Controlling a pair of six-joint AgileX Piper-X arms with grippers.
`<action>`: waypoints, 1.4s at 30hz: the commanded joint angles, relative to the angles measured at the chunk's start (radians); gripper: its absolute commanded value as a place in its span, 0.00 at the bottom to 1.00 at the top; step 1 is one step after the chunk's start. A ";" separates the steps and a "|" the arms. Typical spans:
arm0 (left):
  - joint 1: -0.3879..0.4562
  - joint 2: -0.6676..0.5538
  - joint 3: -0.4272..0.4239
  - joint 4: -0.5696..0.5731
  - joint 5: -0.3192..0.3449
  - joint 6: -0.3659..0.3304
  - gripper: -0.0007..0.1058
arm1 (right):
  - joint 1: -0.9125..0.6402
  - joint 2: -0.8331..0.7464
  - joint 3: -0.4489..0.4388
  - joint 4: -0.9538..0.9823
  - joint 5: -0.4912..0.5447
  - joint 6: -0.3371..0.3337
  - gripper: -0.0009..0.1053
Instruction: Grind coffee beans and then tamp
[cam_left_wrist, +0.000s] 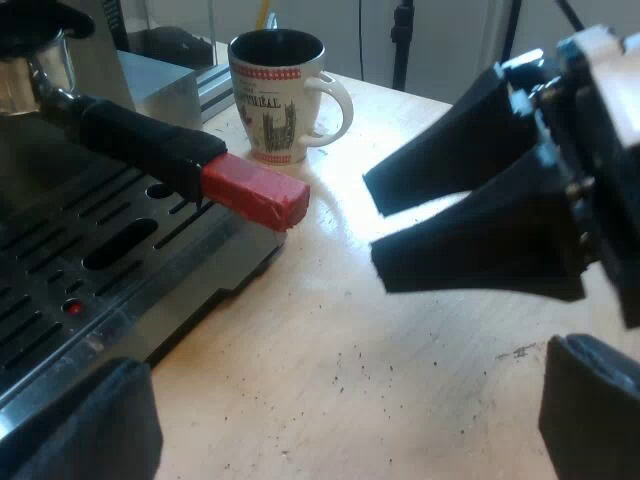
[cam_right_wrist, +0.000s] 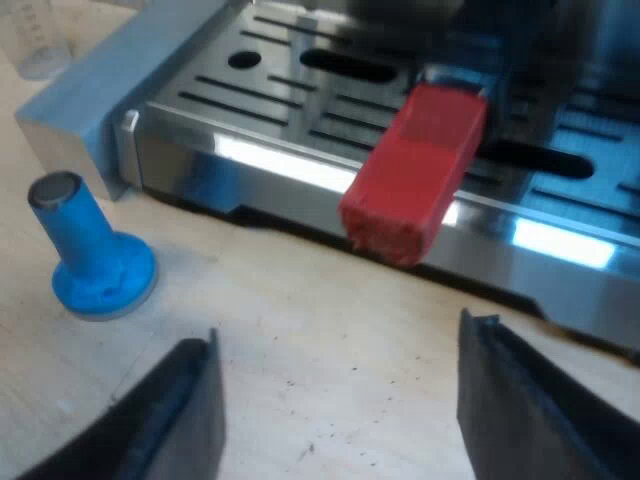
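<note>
The metal holder (cam_left_wrist: 28, 78) is locked into the front of the espresso machine (cam_left_wrist: 60, 190), and its dark handle (cam_left_wrist: 140, 140) juts out over the slotted drip tray (cam_left_wrist: 95, 255), with the red end (cam_left_wrist: 255, 190) reaching past the tray's edge above the counter (cam_left_wrist: 330, 330). The left hand (cam_left_wrist: 345, 405) is open, its two black fingers spread wide with nothing between them but bare counter, hovering low beside the tray's front corner. The right hand (cam_right_wrist: 340, 400) is open too, its fingers set well apart and gripping nothing. It faces the red end from the counter side, near it but not touching, with a clear gap between the fingertips and the red block. The blue tamper (cam_right_wrist: 90, 255) stands upright on its broad base on the counter, close to the corner of the machine and just beside a grey block (cam_right_wrist: 100, 95) that runs along the machine's side. Beyond that block a clear measuring glass (cam_right_wrist: 40, 40) shows faintly. A white mug (cam_left_wrist: 280, 95) with a red patterned band and a printed building stands on the counter near the tray's far corner, its handle turned away from the machine. Dark coffee specks (cam_left_wrist: 345, 365) are scattered over the pale wood in front of the tray.
</note>
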 joint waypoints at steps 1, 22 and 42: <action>-0.004 -0.003 -0.003 -0.018 0.016 -0.001 0.75 | 0.002 0.045 -0.003 -0.064 0.034 0.034 0.49; -0.004 -0.003 -0.003 -0.014 0.016 -0.001 0.75 | -0.017 0.165 -0.003 -0.256 0.214 0.057 0.22; -0.004 -0.003 -0.003 -0.016 0.016 -0.001 0.75 | -0.121 0.174 -0.005 -0.360 0.397 0.032 0.22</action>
